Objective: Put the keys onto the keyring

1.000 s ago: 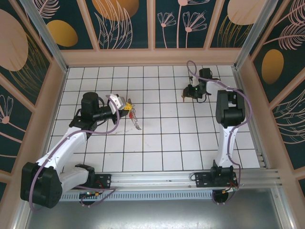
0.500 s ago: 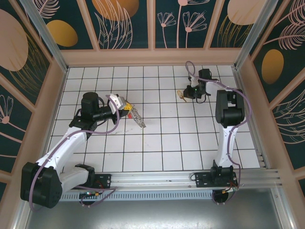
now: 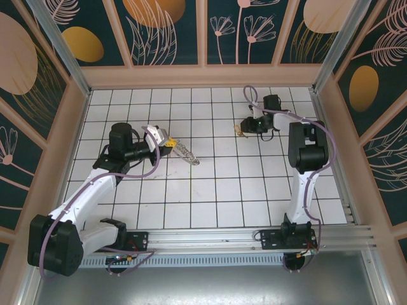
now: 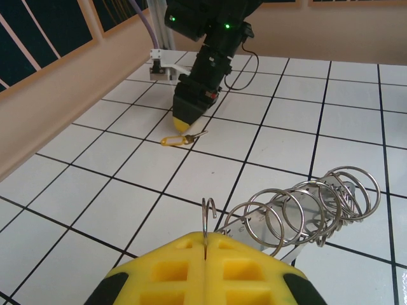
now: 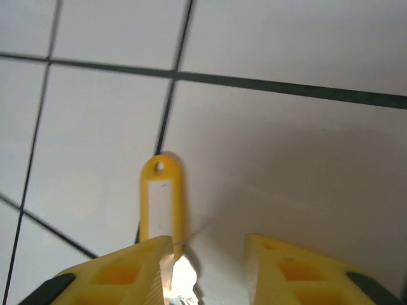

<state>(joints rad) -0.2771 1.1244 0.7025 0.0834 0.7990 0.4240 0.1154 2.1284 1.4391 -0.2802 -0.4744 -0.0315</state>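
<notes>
The right gripper (image 5: 210, 244) has just parted its fingers (image 5: 121, 270) to a narrow gap, so the small key (image 5: 181, 274) and its yellow tag (image 5: 162, 200) now lie loose on the bench (image 3: 210, 190) toward the far right corner. The left gripper (image 4: 205, 246) stays clamped on the coiled keyring (image 4: 305, 210), left of centre. The key probably needs regrasping before threading.
</notes>
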